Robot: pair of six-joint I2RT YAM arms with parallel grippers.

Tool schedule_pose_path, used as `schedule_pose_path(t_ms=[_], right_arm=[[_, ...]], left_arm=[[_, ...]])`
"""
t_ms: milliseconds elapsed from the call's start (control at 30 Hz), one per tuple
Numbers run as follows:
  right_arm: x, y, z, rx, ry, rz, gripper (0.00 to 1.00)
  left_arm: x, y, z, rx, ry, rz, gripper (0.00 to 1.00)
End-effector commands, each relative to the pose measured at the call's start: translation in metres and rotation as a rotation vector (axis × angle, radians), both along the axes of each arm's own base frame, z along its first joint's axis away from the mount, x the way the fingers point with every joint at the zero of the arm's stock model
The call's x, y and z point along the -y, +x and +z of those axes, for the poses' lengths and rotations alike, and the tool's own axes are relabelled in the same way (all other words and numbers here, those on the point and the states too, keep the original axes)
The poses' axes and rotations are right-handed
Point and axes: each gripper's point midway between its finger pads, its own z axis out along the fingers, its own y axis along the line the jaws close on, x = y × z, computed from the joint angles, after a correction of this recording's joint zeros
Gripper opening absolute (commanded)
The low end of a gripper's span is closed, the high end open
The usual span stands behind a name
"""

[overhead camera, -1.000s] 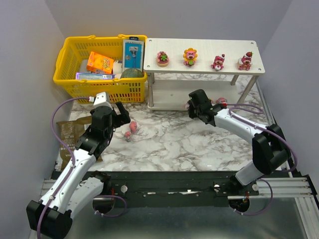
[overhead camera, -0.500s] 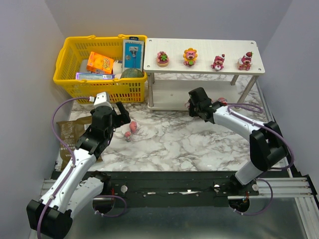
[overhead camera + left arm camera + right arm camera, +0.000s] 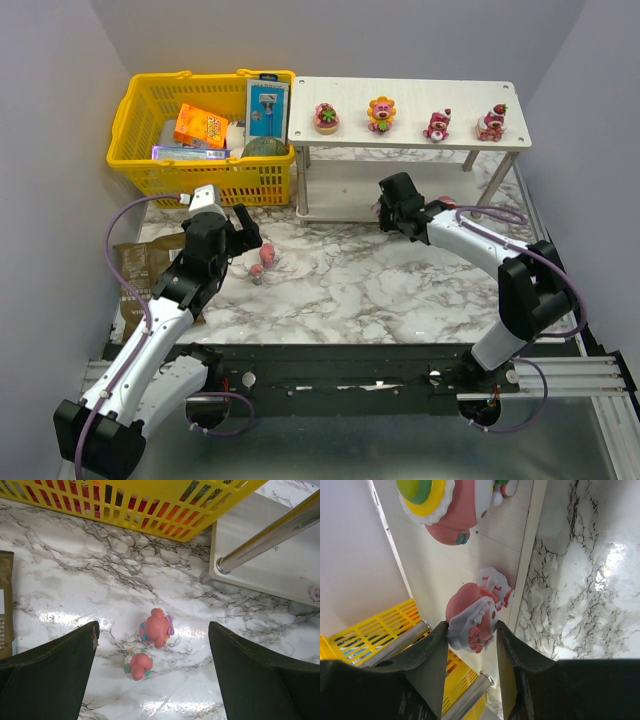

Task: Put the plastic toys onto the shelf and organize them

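Marble table [image 3: 400, 290] with white shelf [image 3: 405, 92] at its far edge: four plastic toys [image 3: 381, 113] line the top tier, the right end effector [image 3: 470, 630], clamped on a pink toy [image 3: 470, 612], is at the lower tier, the wide-open, empty left end effector [image 3: 238, 228] hovers over two toys [image 3: 156, 627] not yet shelved, and the lower tier is mostly in view.

Marble table [image 3: 380, 290]: shelf [image 3: 408, 95], basket [image 3: 220, 180], toys [image 3: 156, 627]

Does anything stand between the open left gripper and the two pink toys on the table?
Nothing visible does. The left gripper hangs open above the two pink toys, which lie on bare table. The yellow basket and the shelf leg stand farther back.
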Motion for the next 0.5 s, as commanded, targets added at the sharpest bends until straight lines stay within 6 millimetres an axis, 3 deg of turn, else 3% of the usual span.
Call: schedule_pose_path(t_ms=[0, 200, 467], right_arm=[[0.0054, 0.0062, -0.0029, -0.012, 0.049, -0.091, 0.13], [0.0021, 0.0076, -0.0041, -0.013, 0.064, -0.082, 0.25], [0.0023, 0.0086, -0.0065, -0.007, 0.079, -0.094, 0.27]], left_arm=[[-0.0017, 0.0018, 0.0054, 0.013, 0.012, 0.010, 0.99], [-0.0017, 0.0017, 0.0059, 0.014, 0.011, 0.010, 0.99], [-0.0023, 0.0016, 0.0086, 0.022, 0.010, 0.013, 0.99]])
